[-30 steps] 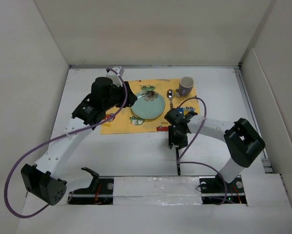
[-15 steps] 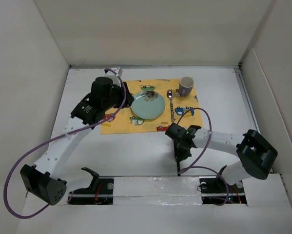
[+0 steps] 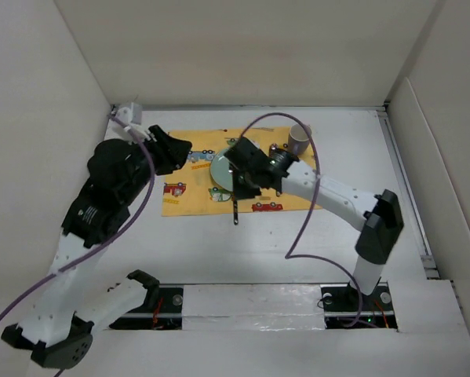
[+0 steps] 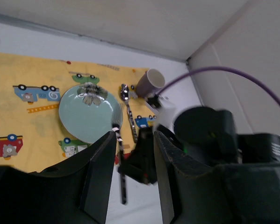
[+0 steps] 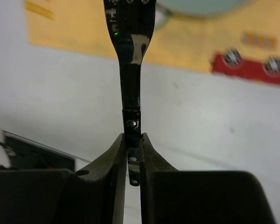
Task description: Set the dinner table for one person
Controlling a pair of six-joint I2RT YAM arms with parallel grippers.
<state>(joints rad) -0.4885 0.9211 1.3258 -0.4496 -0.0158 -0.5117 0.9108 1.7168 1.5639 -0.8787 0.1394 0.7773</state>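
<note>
- The right tool (image 5: 132, 140) is pinched narrow on a dark-handled utensil (image 5: 130, 79), which crosses the near edge of the yellow mat (image 3: 187, 206), beside the plate (image 3: 221, 169).
- The left tool (image 4: 133, 137) stands half open above the mat's far left corner.
- The white desk (image 3: 219, 251), walled in white, carries the mat.

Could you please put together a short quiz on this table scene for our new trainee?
1. True or false: the right claw is shut on a dark-handled utensil.
2. Where does the mug stand? A) at the far right corner of the yellow mat; B) at its near left corner; C) in its middle.
3. Fill in: between the plate and the mug lies a ____.
Key: 1 true; 2 A; 3 spoon.
</note>
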